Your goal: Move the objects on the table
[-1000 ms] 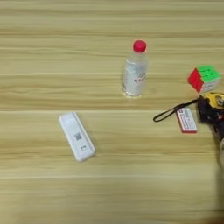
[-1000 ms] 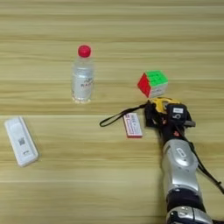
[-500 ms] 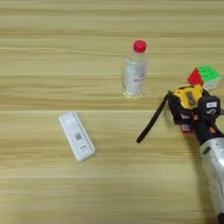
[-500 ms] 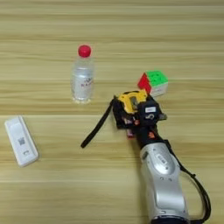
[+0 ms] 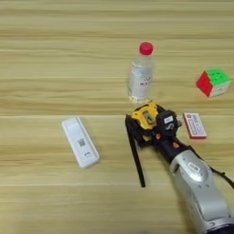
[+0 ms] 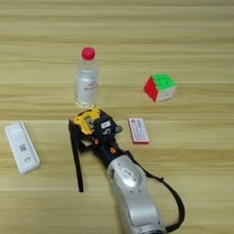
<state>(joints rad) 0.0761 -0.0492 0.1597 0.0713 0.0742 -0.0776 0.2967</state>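
Observation:
My right gripper [image 5: 153, 124] is shut on the yellow-black tape measure [image 5: 143, 116], just in front of the clear bottle. Its black strap [image 5: 135, 160] trails toward the front edge. The silver forearm [image 6: 130, 187] comes in from the bottom. The small red-white flat box [image 5: 194, 125] lies right of the gripper, apart from it. Further right and back sits the red-green puzzle cube [image 5: 213, 82]. At the left of the table [image 5: 55, 59] lies the white oblong remote [image 5: 80, 141].
A clear bottle with a red cap [image 5: 141, 74] stands upright directly behind the tape measure, close to it. A black cable [image 6: 171, 201] loops beside the forearm at the lower right.
My gripper has carried the tape measure leftward, away from the cube and the flat box, to a spot in front of the bottle. The strap swung along with it.

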